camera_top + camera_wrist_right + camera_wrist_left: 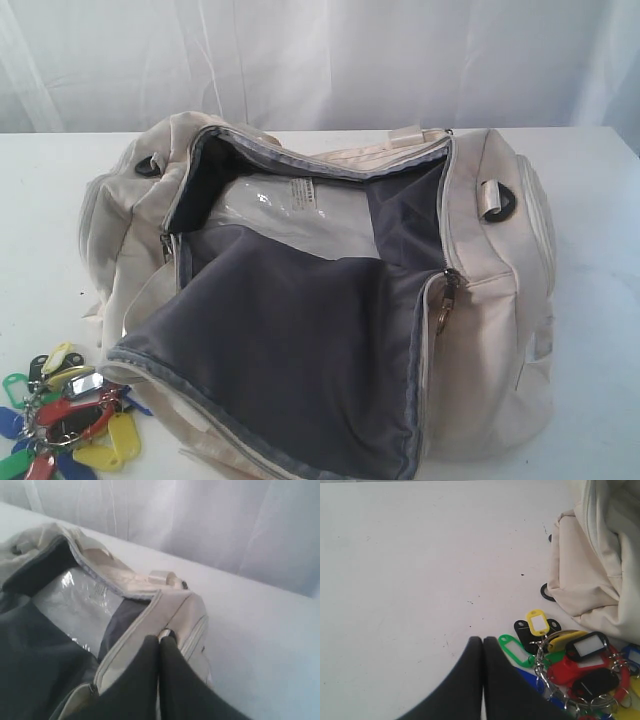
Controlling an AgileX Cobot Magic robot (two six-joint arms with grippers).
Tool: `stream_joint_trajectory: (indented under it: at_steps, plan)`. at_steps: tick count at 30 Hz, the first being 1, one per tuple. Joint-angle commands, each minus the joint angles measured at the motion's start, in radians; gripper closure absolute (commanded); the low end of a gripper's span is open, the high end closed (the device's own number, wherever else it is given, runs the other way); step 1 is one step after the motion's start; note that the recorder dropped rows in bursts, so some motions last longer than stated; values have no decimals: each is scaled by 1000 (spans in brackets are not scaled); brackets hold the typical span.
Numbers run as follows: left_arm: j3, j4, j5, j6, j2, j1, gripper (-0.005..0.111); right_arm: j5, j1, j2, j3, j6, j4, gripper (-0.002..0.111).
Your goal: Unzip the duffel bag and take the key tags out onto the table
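**Item 1: duffel bag** point(490, 330). Cream fabric, lying across the middle of the table point(600, 200). The main zip is undone and the top flap is folded toward the near edge, showing the grey lining point(290, 370). A clear plastic packet point(290, 215) lies inside. A metal zipper pull point(445, 300) hangs at the right end of the opening.

**Item 2: key tags** point(70, 420). Yellow, red, green, blue and black tags on metal rings. The bunch is out of the bag, lying on the tabletop just beside the bag's near-left corner.

**Item 3: curtain** point(320, 60). Pale, behind the table.

**View notes.**
- The exterior view shows the whole bag and the tags but no arm.
- The left wrist view alone shows the left gripper point(482, 639). It also gives the tags in detail, with their white label windows, and one bottom corner of the bag.
- The right wrist view alone shows the right gripper point(159, 637). The bag's right end and the packet appear in it, the tags do not.

**Item 4: left gripper.** The black fingers point(465, 680) are pressed together with nothing between them. They hang over bare table, with the green tag just beside one finger. They do not touch the tags; contact with the table cannot be told.

**Item 5: right gripper.** The fingers point(140, 680) are likewise closed tight and hold nothing. Their tips sit over the bag's end panel near the zip edge. They do not touch the fabric.
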Motion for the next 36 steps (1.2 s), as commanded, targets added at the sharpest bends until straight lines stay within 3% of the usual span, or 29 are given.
stream_joint_trajectory:
  at_steps: [1,4,8,13,16,23,26,29,36]
  plan:
    - [4,0,-4,-10,-4,-8,107,-14,-11,-242,3,-7,0,108]
    - [4,0,-4,-10,-4,-8,107,27,-34,-432,11,22,2,108]
    - [4,0,-4,-10,-4,-8,107,-53,-34,-541,201,22,55,108]
    - [4,0,-4,-10,-4,-8,107,-496,-34,-545,573,25,68,108]
    - [4,0,-4,-10,-4,-8,107,-594,-34,-570,715,5,27,108]
    - [4,0,-4,-10,-4,-8,107,-579,-34,-633,896,5,23,108]
    - [4,0,-4,-10,-4,-8,107,-579,-34,-658,956,120,-166,108]
    - [4,0,-4,-10,-4,-8,107,-444,-34,-677,956,230,-259,108]
    - [4,0,-4,-10,-4,-8,107,-431,-136,-677,956,230,-265,108]
